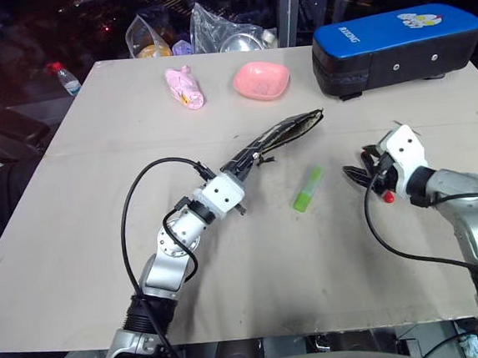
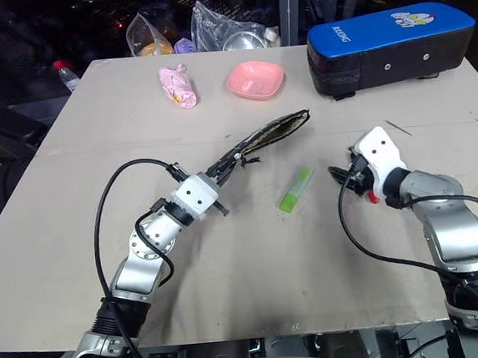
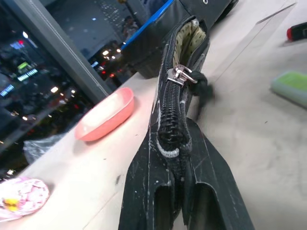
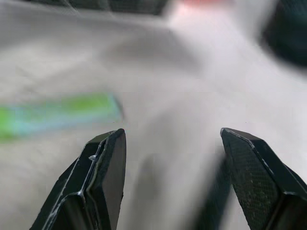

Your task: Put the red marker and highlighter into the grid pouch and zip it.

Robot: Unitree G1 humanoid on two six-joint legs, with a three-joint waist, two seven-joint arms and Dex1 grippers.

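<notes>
Flat zippered fabric grid pouch (image 3: 184, 62), chunky lime highlighter (image 1: 308, 189)

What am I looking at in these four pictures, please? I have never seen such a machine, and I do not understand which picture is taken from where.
This is a humanoid robot with two arms, each ending in two black jaws. The two wide pictures come from cameras in its head, looking down over a table. The other two come from a camera on each wrist, looking along that arm's jaws.

The left jaws are shut on one end of the grid pouch, whose far end gapes open. The right jaws stand open and hold nothing.

On the table, between the arms, lies the green highlighter. The left wrist picture also shows the red marker lying beyond it. Further back are a pink bowl, a small pink packet and a blue-topped black case.
</notes>
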